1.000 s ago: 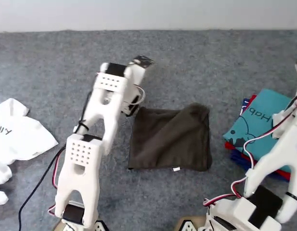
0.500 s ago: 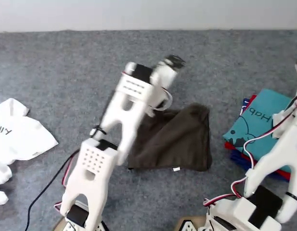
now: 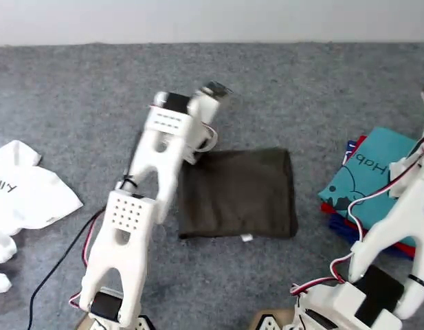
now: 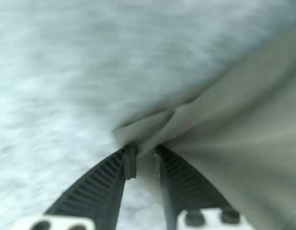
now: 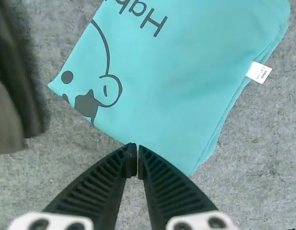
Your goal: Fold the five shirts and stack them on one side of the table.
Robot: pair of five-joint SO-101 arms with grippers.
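A dark olive shirt [image 3: 242,192] lies folded as a rectangle on the grey carpet at the middle of the table. My left gripper [image 3: 196,154] is at its back left corner, shut on a pinch of the dark olive shirt [image 4: 234,120] between the black fingers [image 4: 126,165]. A stack of folded shirts with a teal one [image 3: 366,175] on top sits at the right edge. My right gripper [image 5: 133,163] is shut on nothing, over the carpet just off an edge of the teal shirt [image 5: 186,81]. An unfolded white shirt [image 3: 23,192] lies crumpled at the left edge.
Red and blue shirts [image 3: 352,223] show under the teal one. The right arm's white body [image 3: 394,227] stands over the stack's front. A black cable [image 3: 57,265] runs along the carpet at the front left. Bare carpet lies along the back.
The left arm swung right over the dark shirt and came back to its back left corner. The shirt's bunched back right corner is gone; it now lies flatter and squarer.
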